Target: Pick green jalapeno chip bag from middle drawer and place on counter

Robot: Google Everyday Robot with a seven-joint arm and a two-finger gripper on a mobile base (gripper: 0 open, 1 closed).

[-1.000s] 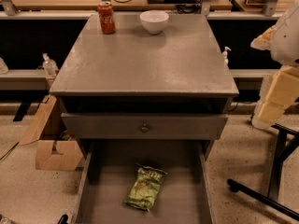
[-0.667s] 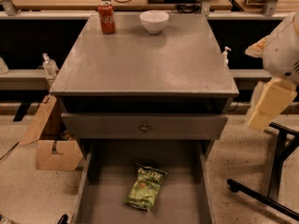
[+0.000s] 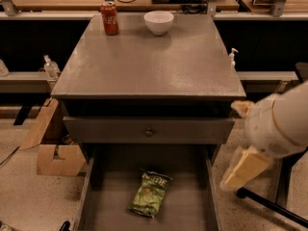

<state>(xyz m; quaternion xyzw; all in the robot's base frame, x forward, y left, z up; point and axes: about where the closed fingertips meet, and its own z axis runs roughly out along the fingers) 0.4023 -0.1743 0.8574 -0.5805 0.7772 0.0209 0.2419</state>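
Crinkled light-green jalapeno chip bag [image 3: 150,199] lies flat on the plain floor of the wide grey middle drawer [image 3: 192,211], which stands pulled out at 6 o'clock in my view. So the drawer is open, and that is all that is done. I judge the task to be at its very start: the bag is neither grasped nor lifted. The cabinet's flat matte grey worktop [image 3: 144,66] carries only a red soda can [image 3: 109,17] at 11 o'clock and a white bowl [image 3: 159,21] at 12 o'clock, with bare surface in front of them for the drop.

My cream-and-white end effector [image 3: 243,170] hangs at 4 o'clock, outside the drawer's right wall and off the cabinet's corner. I cannot tell whether it is open or closed; it has hold of nothing that I can see. From it the bag sits toward 8 o'clock, well apart, with the drawer wall between them. Reach, grasp, lift and placing are all left.
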